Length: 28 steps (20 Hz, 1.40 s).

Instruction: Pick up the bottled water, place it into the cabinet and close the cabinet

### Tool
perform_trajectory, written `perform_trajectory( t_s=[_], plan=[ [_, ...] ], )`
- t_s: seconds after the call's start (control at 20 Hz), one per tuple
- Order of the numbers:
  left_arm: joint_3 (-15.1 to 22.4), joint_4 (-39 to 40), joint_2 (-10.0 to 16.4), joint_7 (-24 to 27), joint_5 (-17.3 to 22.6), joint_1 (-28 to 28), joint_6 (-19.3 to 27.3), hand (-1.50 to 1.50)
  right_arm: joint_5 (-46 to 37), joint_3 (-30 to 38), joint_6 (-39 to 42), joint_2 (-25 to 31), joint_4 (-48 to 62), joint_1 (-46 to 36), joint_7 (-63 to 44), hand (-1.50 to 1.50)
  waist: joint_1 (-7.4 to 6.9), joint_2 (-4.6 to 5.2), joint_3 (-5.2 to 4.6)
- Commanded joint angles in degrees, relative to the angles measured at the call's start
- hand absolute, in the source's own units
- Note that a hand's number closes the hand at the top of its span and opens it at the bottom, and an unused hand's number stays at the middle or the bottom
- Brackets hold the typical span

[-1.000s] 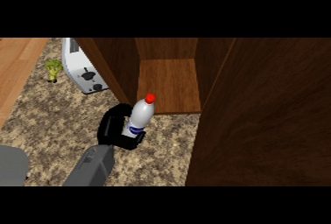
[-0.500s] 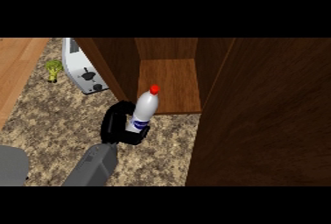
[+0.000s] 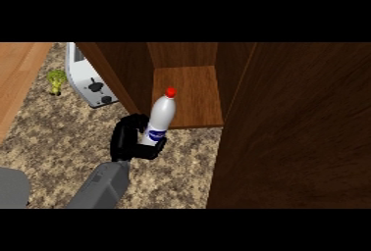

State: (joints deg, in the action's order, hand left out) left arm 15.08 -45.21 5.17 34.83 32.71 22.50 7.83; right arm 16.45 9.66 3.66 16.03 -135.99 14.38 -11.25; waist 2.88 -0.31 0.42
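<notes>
Progress toward the shelf: white plastic water bottle with red cap and blue label carried higher and farther forward than a second ago, red cap now seen a little higher against the brown wooden cabinet shelf than before. Held nearly upright, top leaning slightly toward the opening, clear of the speckled stone worktop. Black right hand curled round the bottle's lower part at the label, fingers and thumb clamped on it, same grasp as before. Left hand nowhere in view. Tall dark wooden cabinet door standing open at the right, just beside the way in. White toaster to the left beside the cabinet's side wall, apart from the bottle. Pick-up evidently done; placing under way but not finished, base apparently still outside the shelf's front edge. Next, probably: farther forward until over the board, then down, release, withdrawal, and the door swung shut. Worth watching: bottle's base clipping the shelf edge or the left wall.
</notes>
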Motion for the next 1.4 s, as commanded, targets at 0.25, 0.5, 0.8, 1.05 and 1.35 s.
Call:
perform_trajectory(
  t_s=[0.25,0.5,0.8,1.05,1.35],
  plan=[
    [4.84,-2.52,-4.87,-6.41,-1.45,15.49,10.57,1.50,7.79,3.79,3.39,0.76,1.91,-0.93,0.70,-1.50,2.96,0.36,-0.24],
    [5.75,-1.56,-4.92,-7.66,-2.12,16.76,16.67,1.50,11.77,6.25,4.97,1.72,2.25,-1.20,0.65,-1.50,4.35,0.63,-0.30],
    [6.15,-1.20,-4.91,-11.14,-2.21,17.37,22.48,1.50,14.12,8.11,7.36,2.66,3.41,-1.08,1.74,-1.50,4.59,0.91,-0.34],
    [6.57,0.20,-3.57,-11.61,-2.94,17.01,24.70,1.50,17.86,10.51,8.47,3.96,4.93,-1.62,1.22,-1.50,5.29,1.43,-0.42],
    [5.41,6.32,-4.50,-12.76,-3.73,22.61,29.19,1.50,19.87,12.55,10.06,5.37,5.46,-1.81,1.44,-1.50,5.73,1.97,-0.49]
  ],
)
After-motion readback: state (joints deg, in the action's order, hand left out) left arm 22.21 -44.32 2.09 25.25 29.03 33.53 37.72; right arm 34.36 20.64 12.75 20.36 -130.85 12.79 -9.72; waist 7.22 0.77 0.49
